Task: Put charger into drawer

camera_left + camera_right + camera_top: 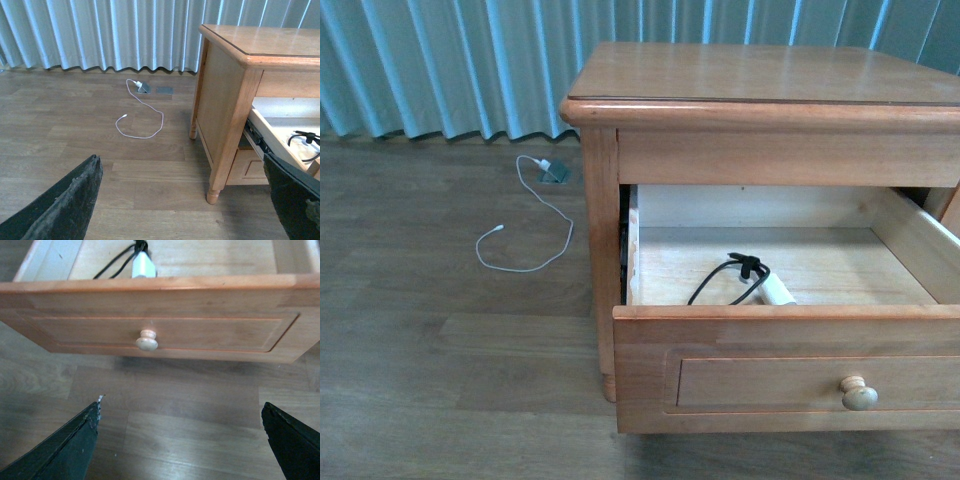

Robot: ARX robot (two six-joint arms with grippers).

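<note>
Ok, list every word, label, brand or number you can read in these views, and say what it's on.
None can be read. The charger, the drawer, its knob and the white cable show no print. The floor socket is too small to tell.

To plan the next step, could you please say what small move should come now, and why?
Probably ease the open right claw forward to push the drawer shut: the charger already lies inside, and the knob faces the claw.
</note>
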